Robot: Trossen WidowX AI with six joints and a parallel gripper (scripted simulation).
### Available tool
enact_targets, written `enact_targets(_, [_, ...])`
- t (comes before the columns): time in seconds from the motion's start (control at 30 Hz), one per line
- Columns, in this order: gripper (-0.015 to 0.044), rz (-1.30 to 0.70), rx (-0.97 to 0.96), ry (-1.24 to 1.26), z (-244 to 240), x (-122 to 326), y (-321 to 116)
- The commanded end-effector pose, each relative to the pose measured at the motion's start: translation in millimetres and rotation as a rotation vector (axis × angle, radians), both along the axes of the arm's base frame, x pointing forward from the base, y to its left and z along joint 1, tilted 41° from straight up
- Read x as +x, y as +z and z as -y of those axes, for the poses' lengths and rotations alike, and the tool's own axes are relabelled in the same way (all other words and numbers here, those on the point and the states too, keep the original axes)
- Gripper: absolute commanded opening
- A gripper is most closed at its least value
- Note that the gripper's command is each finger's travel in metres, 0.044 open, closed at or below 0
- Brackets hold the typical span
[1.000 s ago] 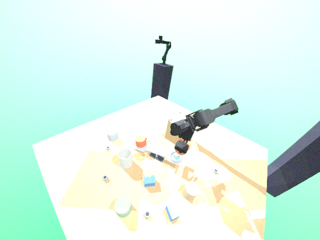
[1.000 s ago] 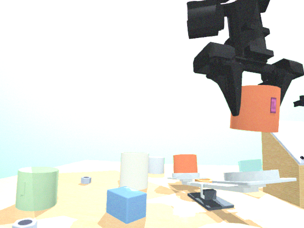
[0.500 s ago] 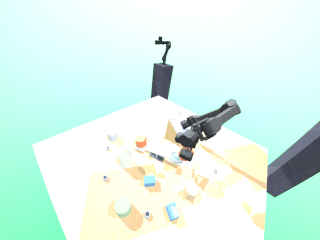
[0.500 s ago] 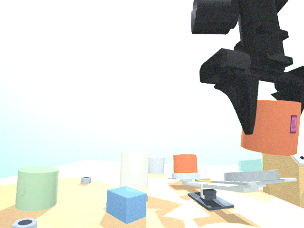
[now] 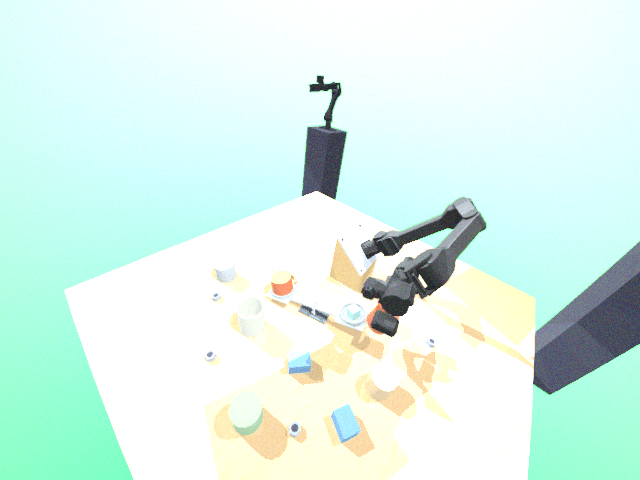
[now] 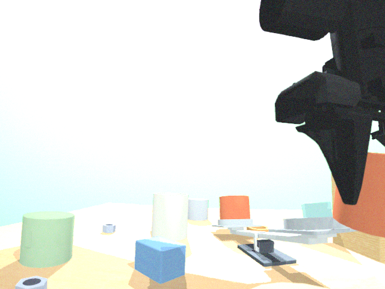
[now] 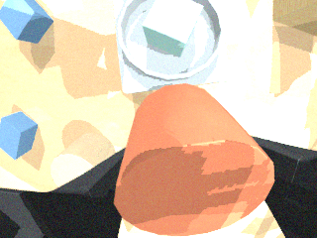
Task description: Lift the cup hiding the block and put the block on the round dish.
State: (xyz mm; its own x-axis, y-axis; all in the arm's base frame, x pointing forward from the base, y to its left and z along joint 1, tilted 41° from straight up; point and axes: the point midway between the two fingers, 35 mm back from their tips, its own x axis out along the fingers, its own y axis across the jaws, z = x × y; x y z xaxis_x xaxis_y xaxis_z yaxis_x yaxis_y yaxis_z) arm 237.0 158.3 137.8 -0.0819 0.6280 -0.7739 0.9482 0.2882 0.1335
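Note:
My gripper [image 7: 182,147] is shut on one orange cup [image 5: 376,319] [image 6: 374,192] [image 7: 188,124], held in the air beside the balance's near end. The pale teal block [image 5: 353,312] [image 6: 317,209] [image 7: 173,25] lies uncovered in the pan [image 6: 298,223] [image 7: 168,76] at that end of the balance [image 5: 324,308] [image 6: 280,234]. The other orange cup [image 5: 282,285] [image 6: 234,208] stands on the far end. A small tan-rimmed round thing [image 6: 258,230] shows atop the post at the middle of the balance in the exterior view.
A wooden wedge [image 5: 347,264] [image 6: 357,245] stands beside the balance. White [image 5: 251,317] [image 6: 169,216], grey [image 5: 225,270] [image 6: 198,209] and green [image 5: 246,413] [image 6: 46,239] cylinders, a pale cylinder [image 5: 385,381], two blue blocks [image 5: 299,363] [image 5: 345,423] and several nuts stand around.

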Motion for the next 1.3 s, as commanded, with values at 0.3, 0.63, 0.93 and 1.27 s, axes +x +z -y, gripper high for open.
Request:
enact_targets(0.3, [0.0,0.003,0.019,-0.005,-38.1,-20.0,4.6])
enact_targets(0.63, [0.0,0.0,0.032,-0.005,-55.9,-28.9,1.2])
enact_targets(0.93, [0.0,0.0,0.034,-0.005,-76.8,-32.1,-22.7])
enact_targets(1.27, [0.0,-0.001,0.034,-0.005,-83.5,-32.7,-30.4])
